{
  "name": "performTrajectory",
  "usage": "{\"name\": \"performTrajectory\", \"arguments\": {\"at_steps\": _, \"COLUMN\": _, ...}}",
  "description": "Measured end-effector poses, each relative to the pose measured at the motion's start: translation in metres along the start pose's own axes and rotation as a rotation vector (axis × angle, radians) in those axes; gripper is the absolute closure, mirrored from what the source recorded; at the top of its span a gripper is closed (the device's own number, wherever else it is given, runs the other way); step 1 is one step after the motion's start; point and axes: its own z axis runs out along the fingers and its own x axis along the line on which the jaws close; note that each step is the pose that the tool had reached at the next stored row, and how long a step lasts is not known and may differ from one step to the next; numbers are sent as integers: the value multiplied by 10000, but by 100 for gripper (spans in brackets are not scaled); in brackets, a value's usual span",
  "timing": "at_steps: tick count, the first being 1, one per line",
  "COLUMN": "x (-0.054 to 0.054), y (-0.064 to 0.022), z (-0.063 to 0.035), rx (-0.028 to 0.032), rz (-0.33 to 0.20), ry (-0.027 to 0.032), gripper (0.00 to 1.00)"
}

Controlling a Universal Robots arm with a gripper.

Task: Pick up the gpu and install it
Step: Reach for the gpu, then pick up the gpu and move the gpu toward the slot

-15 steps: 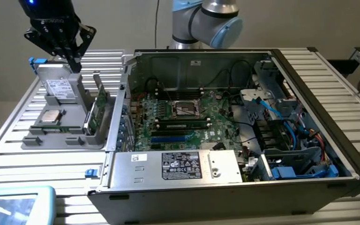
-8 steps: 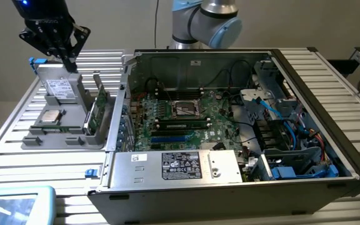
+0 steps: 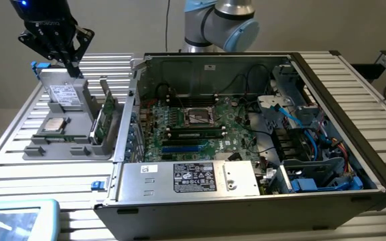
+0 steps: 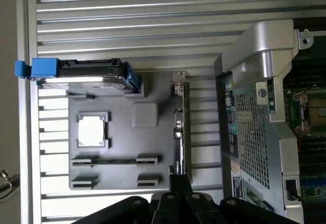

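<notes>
One upright gpu (image 3: 106, 113) near white-labelled drive (image 3: 66, 95)

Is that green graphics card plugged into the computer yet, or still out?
Still out. The gpu stands on edge in the grey holder beside the open case.

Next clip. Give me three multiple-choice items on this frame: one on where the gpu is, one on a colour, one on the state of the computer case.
1. Where is the gpu?
A) plugged in, installed
B) standing on edge in the grey holder
C) held up in the air

2. The tabs on the silver drive are:
A) red
B) yellow
C) blue

3. The computer case is:
A) open
B) closed
C) upside down

Answers:
1 B, the gpu stands in the holder beside the case.
2 C, the tabs at the drive's end are blue.
3 A, the motherboard shows inside the case.
</notes>
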Motion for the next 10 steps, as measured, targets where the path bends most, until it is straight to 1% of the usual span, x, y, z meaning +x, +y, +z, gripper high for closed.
{"name": "performTrajectory", "arguments": {"at_steps": 10, "x": 0, "y": 0, "z": 0, "rx": 0, "rz": 1, "ry": 0, "gripper": 89}}
